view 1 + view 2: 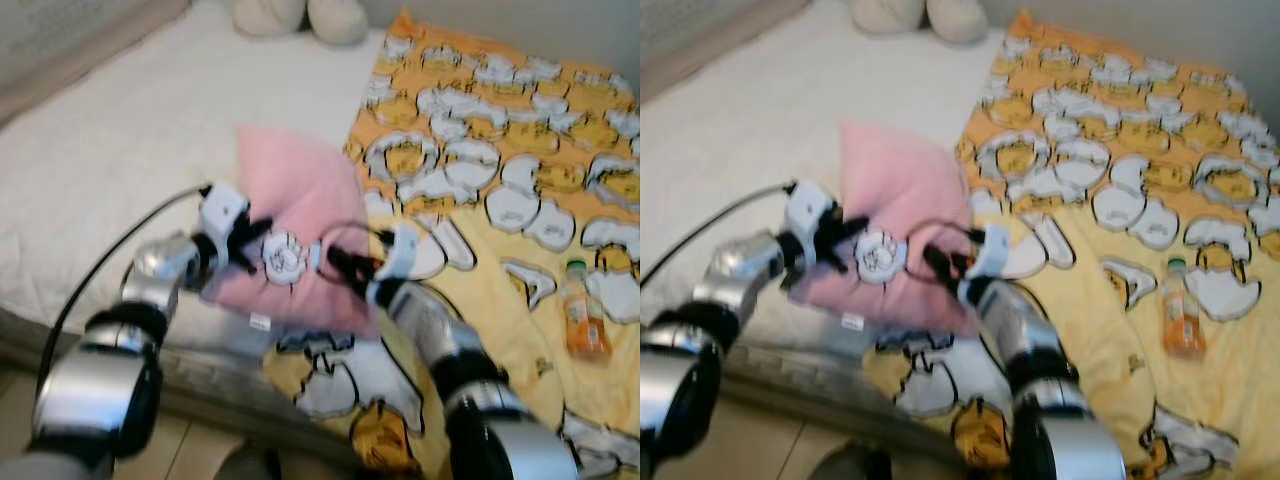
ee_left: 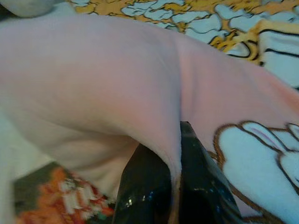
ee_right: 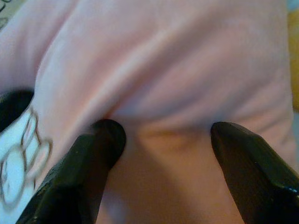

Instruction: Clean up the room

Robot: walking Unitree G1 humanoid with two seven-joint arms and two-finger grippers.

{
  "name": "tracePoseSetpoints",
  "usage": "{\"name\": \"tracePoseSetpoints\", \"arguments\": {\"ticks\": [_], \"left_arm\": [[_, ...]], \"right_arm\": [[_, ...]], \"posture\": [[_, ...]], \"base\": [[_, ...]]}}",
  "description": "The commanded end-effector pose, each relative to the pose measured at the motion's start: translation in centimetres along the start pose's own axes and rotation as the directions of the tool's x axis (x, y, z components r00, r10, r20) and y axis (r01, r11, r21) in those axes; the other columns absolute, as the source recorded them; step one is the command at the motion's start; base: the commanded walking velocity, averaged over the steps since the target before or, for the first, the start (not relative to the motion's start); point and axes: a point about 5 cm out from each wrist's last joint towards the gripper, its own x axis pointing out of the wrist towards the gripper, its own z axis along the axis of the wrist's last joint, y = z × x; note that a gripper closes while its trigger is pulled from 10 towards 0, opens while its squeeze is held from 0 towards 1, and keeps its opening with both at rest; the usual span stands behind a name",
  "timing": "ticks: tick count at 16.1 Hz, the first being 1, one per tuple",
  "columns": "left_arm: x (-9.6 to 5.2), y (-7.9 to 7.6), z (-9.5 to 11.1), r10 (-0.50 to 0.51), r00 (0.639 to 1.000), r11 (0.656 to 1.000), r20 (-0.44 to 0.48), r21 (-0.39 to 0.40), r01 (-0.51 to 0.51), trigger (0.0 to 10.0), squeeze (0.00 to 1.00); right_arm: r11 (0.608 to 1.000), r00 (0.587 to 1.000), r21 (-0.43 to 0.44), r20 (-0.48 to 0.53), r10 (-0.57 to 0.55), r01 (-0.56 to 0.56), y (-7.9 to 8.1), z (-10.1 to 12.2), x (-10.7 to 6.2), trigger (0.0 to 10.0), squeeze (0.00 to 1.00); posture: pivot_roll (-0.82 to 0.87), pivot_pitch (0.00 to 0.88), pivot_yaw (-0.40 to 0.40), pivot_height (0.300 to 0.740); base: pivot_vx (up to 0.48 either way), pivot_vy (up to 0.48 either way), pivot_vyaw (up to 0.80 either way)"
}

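A pink pillow (image 1: 295, 200) with a white cartoon patch (image 1: 285, 255) lies on the bed, half on the white sheet and half on the yellow blanket. My left gripper (image 1: 255, 240) grips it from the left; in the left wrist view its black fingers (image 2: 196, 191) pinch a fold of pink fabric (image 2: 117, 93). My right gripper (image 1: 340, 262) presses into the pillow's near right side, and its two fingers (image 3: 93, 154) stand apart with pink cloth (image 3: 163, 84) bulging between them.
A yellow blanket (image 1: 520, 150) with white cartoon prints covers the bed's right half. An orange drink bottle (image 1: 583, 312) lies on it at the right. Two cream plush shapes (image 1: 300, 15) rest at the head of the white mattress (image 1: 110, 150). The floor (image 1: 190, 445) shows at the near edge.
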Motion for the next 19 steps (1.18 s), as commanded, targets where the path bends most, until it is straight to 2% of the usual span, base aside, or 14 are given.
{"name": "tracePoseSetpoints", "arguments": {"ticks": [1,4,6,7,8,9,10,11,13,14,15,16,17,19], "left_arm": [[0.6,-1.3,0.0,-0.061,0.998,0.998,0.027,-0.007,0.061,10.0,0.00],[0.3,-1.4,-0.4,-0.067,0.997,0.997,0.036,-0.030,0.068,10.0,0.00],[0.0,-1.5,-0.8,-0.079,0.996,0.996,0.032,-0.032,0.080,10.0,0.00],[0.0,-1.5,-0.8,-0.086,0.996,0.996,0.029,-0.026,0.087,10.0,0.00],[-0.1,-1.6,-0.9,-0.096,0.995,0.995,0.022,-0.006,0.096,10.0,0.00],[-0.1,-1.6,-0.9,-0.099,0.995,0.995,0.018,0.006,0.099,10.0,0.00],[-0.1,-1.6,-0.8,-0.098,0.995,0.995,0.018,0.019,0.098,10.0,0.00],[-0.1,-1.6,-0.8,-0.098,0.995,0.995,0.018,0.019,0.098,10.0,0.00],[-0.2,-0.5,0.5,-0.026,1.000,0.975,-0.002,0.219,0.026,10.0,0.00],[-0.2,0.3,1.8,-0.003,1.000,0.944,0.007,0.329,0.001,10.0,0.00],[-0.1,0.8,2.7,0.009,1.000,0.914,0.007,0.405,-0.011,10.0,0.00],[0.0,1.4,4.1,0.028,0.999,0.866,0.022,0.499,-0.035,10.0,0.00],[0.1,1.7,5.2,0.032,0.999,0.830,0.036,0.556,-0.047,10.0,0.00],[0.4,1.7,5.9,0.033,0.998,0.807,0.045,0.588,-0.053,10.0,0.00]], "right_arm": [[0.999,0.999,-0.003,0.019,-0.038,0.038,-0.5,0.3,0.1,10.0,0.00],[0.998,0.998,0.026,0.037,-0.050,0.049,-1.7,0.9,-0.3,10.0,0.00],[0.995,0.998,0.080,0.012,-0.062,0.060,-3.1,1.0,-1.0,10.0,0.00],[0.995,0.997,0.056,0.000,-0.078,0.078,-3.6,1.0,-1.2,10.0,0.00],[0.986,0.988,-0.091,-0.037,-0.147,0.143,-5.1,1.2,-2.0,10.0,0.00],[0.970,0.983,-0.176,-0.044,-0.178,0.168,-5.6,1.4,-2.2,10.0,0.00],[0.958,0.980,-0.225,-0.049,-0.193,0.177,-5.8,1.5,-2.4,10.0,0.00],[0.958,0.980,-0.225,-0.049,-0.193,0.177,-5.8,1.5,-2.4,10.0,0.00],[0.969,0.983,-0.192,-0.070,-0.170,0.154,-5.4,1.4,-2.1,10.0,0.00],[0.972,0.985,-0.189,-0.075,-0.153,0.137,-5.1,1.3,-1.9,10.0,0.00],[0.974,0.987,-0.190,-0.079,-0.139,0.122,-4.9,1.2,-1.8,10.0,0.00],[0.979,0.990,-0.179,-0.081,-0.114,0.098,-4.5,1.1,-1.6,10.0,0.00],[0.987,0.994,-0.141,-0.073,-0.083,0.072,-4.0,1.0,-1.3,10.0,0.00],[0.994,0.996,-0.099,-0.074,-0.050,0.042,-3.3,0.8,-0.9,10.0,0.00]], "posture": [[0.07,0.014,-0.062,0.740],[0.08,0.024,-0.071,0.740],[0.09,0.034,-0.070,0.740],[0.09,0.035,-0.070,0.740],[0.10,0.039,-0.072,0.740],[0.10,0.039,-0.074,0.740],[0.10,0.039,-0.075,0.740],[0.10,0.039,-0.075,0.740],[0.11,0.043,-0.084,0.740],[0.11,0.041,-0.084,0.740],[0.12,0.038,-0.085,0.740],[0.12,0.035,-0.086,0.740],[0.12,0.031,-0.087,0.740],[0.12,0.029,-0.084,0.740]], "base": [[0.000,0.000,0.00],[0.000,0.000,0.00],[0.000,0.000,0.00],[0.000,0.000,0.00],[0.000,0.000,0.00],[0.000,0.000,0.00],[0.000,0.000,0.00],[0.000,0.000,0.00],[0.000,0.000,0.00],[0.000,0.000,0.00],[0.000,0.000,0.00],[0.000,0.000,0.00],[0.000,0.000,0.00],[0.000,0.000,0.00]]}}
